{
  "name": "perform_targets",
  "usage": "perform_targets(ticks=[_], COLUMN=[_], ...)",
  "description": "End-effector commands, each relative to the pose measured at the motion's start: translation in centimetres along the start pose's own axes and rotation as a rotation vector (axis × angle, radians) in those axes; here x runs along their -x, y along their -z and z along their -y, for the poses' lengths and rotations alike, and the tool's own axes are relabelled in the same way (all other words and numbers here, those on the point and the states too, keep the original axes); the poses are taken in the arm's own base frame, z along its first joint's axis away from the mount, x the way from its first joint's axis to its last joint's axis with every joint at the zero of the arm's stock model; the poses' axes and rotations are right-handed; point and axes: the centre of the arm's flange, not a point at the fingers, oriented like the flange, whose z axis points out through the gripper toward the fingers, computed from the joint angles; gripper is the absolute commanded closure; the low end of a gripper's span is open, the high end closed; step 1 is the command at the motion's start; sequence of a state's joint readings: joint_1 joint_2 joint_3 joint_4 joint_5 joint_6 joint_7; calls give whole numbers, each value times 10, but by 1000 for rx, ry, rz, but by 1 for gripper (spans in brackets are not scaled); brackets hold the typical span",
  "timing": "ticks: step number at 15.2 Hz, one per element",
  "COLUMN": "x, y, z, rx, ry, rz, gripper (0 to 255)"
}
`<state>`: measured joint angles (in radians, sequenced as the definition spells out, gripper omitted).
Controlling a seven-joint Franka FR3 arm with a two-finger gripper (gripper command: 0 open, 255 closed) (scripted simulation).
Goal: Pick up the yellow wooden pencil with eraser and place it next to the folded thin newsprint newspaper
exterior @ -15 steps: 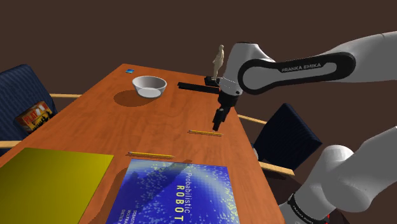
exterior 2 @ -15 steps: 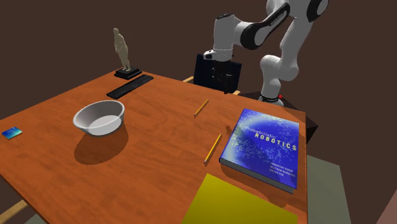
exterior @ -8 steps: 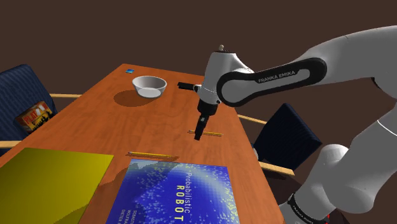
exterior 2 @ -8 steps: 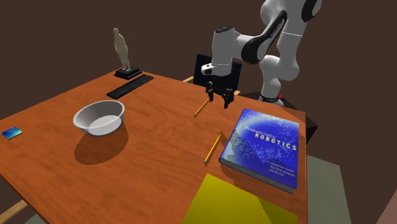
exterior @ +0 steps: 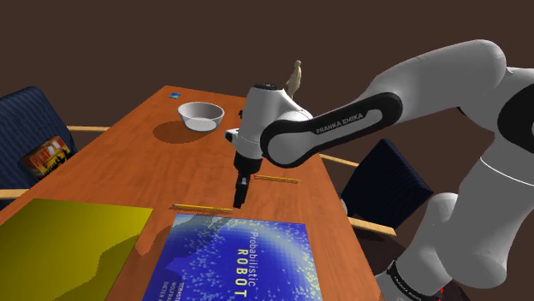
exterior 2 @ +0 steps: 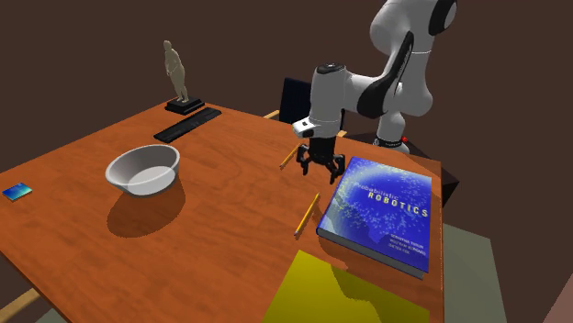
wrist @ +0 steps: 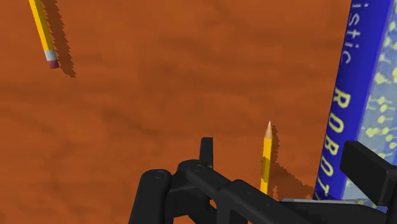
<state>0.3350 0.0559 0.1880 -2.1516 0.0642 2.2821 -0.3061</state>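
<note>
Two yellow pencils lie on the wooden table (exterior: pixel 128 171). One pencil (exterior: pixel 275 179) (exterior 2: pixel 290 156) (wrist: pixel 42 28) shows a pink eraser end in the wrist view. The other pencil (exterior: pixel 202 208) (exterior 2: pixel 307 213) (wrist: pixel 266 159) lies along the edge of the blue book (exterior 2: pixel 386 211) (wrist: pixel 356 95) and shows its sharpened tip between my fingers. My gripper (exterior: pixel 240 202) (exterior 2: pixel 321 171) (wrist: pixel 286 165) hovers open and holds nothing, low over the table between the two pencils, at the book's corner. The newspaper is drawn as a flat yellow-olive sheet (exterior: pixel 68 244) (exterior 2: pixel 349 294) beside the book.
A white bowl (exterior: pixel 201 115) (exterior 2: pixel 142 170), a small statue (exterior 2: pixel 174 73), a black bar (exterior 2: pixel 187 124) and a blue card (exterior 2: pixel 16 191) stand at the far end. Blue chairs (exterior: pixel 26 120) (exterior: pixel 389 180) flank the table.
The arm has swung toward the shoulder view's left and down, from beside the farther pencil to over the end of the pencil by the book. The fingers stay open.
</note>
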Motion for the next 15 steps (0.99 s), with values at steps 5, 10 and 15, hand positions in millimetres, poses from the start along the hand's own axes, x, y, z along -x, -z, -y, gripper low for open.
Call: perform_targets(ticks=[5, 10, 15], x=[-9, -9, -9], y=[-29, -48, -48], z=[9, 9, 9], rx=[-1, -1, -1], ry=[42, 42, 42], rz=[-5, -5, -5], gripper=[0, 0, 0])
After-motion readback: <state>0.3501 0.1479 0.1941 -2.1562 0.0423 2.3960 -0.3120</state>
